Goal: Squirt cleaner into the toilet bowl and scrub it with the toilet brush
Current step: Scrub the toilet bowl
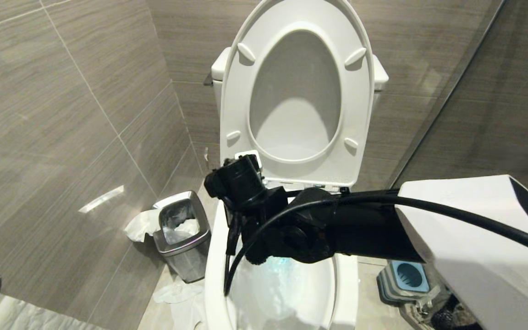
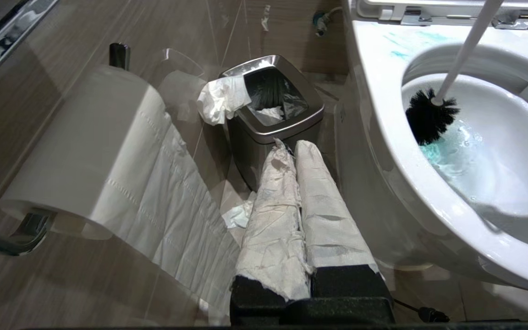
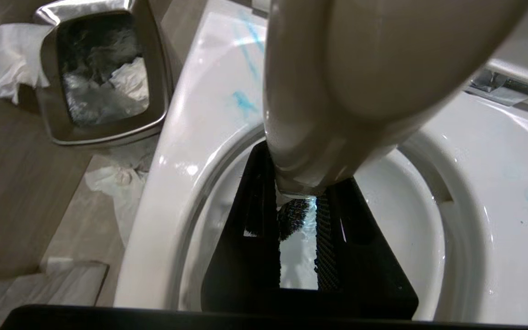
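Scrubbing is under way at the toilet bowl [image 2: 511, 151], and your right gripper [image 3: 298, 201] is the one at work: its jaws are clamped nearly closed around the slim handle of the toilet brush [image 2: 463, 50]. The handle runs down at a slant from the hinge end of the bowl, its long axis dropping toward the water, and the black bristle head [image 2: 429, 117] sits against the inner wall on the waste bin [image 2: 273, 110] side, just at the waterline. Cleaner [image 2: 442, 153] tints the water pale blue beside the bristles, and thin blue smears mark the rim near the hinges.

From the gripper, the brush head lies straight below along the handle, seen between the fingers in the right wrist view. The unscrubbed wall, in your judgement, lies across the bowl on the side of the blue brush holder [image 1: 406, 277], so the next sweep would carry the head that way.

Your left gripper [image 2: 298, 183] hangs parked outside the bowl, near the bin, its paper-wrapped fingers [image 2: 275, 211] pressed together on nothing.
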Controlling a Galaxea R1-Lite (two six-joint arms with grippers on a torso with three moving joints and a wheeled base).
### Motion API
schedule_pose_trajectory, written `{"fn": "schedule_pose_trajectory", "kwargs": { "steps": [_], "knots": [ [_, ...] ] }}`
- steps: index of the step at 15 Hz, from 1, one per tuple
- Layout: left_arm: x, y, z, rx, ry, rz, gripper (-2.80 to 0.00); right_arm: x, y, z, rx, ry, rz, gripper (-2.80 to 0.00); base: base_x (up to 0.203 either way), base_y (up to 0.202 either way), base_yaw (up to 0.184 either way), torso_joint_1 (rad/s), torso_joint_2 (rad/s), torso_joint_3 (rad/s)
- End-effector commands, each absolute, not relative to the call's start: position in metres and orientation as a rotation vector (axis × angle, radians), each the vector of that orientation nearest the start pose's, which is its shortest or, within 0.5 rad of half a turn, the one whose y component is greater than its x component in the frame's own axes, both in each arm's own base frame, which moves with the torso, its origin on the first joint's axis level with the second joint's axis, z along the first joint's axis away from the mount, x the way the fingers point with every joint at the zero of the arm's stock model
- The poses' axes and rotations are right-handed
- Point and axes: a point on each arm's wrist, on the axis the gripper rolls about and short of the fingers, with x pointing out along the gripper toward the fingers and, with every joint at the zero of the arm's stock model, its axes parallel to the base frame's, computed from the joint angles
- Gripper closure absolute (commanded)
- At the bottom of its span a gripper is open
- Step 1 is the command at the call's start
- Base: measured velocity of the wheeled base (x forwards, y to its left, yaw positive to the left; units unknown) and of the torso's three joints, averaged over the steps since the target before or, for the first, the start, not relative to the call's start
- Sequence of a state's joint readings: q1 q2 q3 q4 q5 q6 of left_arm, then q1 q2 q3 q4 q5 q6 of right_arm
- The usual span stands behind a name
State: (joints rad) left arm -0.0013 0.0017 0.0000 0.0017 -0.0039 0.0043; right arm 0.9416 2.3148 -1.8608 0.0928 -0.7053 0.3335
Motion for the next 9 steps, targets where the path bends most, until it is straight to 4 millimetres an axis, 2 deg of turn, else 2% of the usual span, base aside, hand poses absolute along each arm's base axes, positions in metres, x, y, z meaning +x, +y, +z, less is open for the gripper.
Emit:
{"fn": "schedule_pose_trajectory", "kwargs": {
  "steps": [1,6,8,9],
  "knots": [
    [-0.023,0.000,0.075,0.005,0.003,-0.006,0.00,0.268,0.368,0.180,-0.062,0.399,0.182,0.00,0.000,0.000,0.000,0.000,0.00,0.000],
    [-0.023,0.000,0.075,0.005,0.003,-0.006,0.00,0.227,0.331,0.200,-0.070,0.431,0.198,0.00,0.000,0.000,0.000,0.000,0.00,0.000],
    [-0.023,0.000,0.075,0.005,0.003,-0.005,0.00,0.221,0.311,0.203,-0.083,0.445,0.180,0.00,0.000,0.000,0.000,0.000,0.00,0.000],
    [-0.023,0.000,0.075,0.005,0.003,-0.006,0.00,0.227,0.300,0.204,-0.079,0.448,0.149,0.00,0.000,0.000,0.000,0.000,0.00,0.000]
  ]
}}
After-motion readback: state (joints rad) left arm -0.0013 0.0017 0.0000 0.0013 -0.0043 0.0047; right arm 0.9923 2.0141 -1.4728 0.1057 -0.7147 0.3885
